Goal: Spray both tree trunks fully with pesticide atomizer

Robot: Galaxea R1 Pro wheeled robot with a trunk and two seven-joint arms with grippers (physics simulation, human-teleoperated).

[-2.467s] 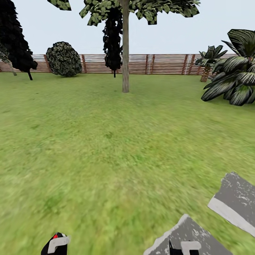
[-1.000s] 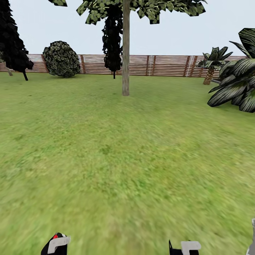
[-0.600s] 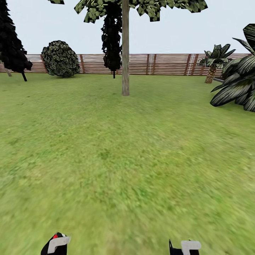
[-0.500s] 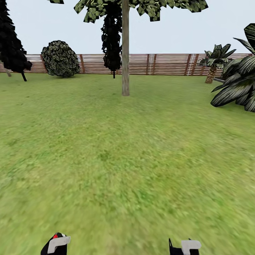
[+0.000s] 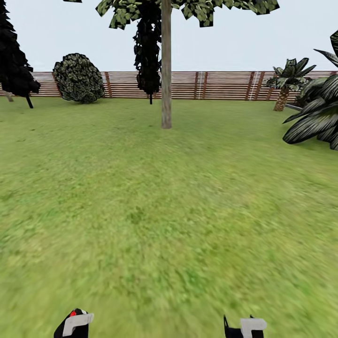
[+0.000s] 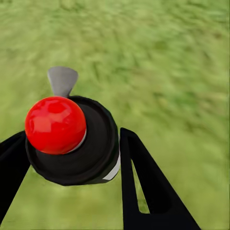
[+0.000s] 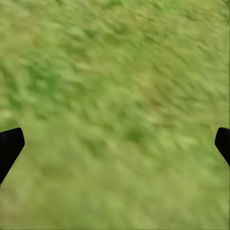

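A tall tree with a straight pale trunk [image 5: 166, 70] stands ahead on the lawn, its blocky green crown [image 5: 188, 9] cut off by the upper edge of the head view. My left gripper [image 5: 74, 324] sits low at the near edge, shut on the pesticide atomizer [image 6: 72, 139]: a dark round bottle with a red top [image 6: 55, 124] held between two black fingers [image 6: 143, 187]. My right gripper [image 5: 244, 326] is low at the near right; in the right wrist view its fingertips [image 7: 9, 146] stand wide apart over grass, open and holding nothing.
A brown slat fence [image 5: 211, 84] closes the far side. A round shrub [image 5: 78, 78] and a near-black narrow tree [image 5: 149, 51] stand near it, another dark tree [image 5: 14, 56] at far left. A scaly palm [image 5: 286, 80] and broad-leafed plant [image 5: 314, 122] are at right.
The whole view has moved forward over the lawn: the grey stepping stones at the near right have slid out of view and the tree stands slightly closer. Both grippers keep their places.
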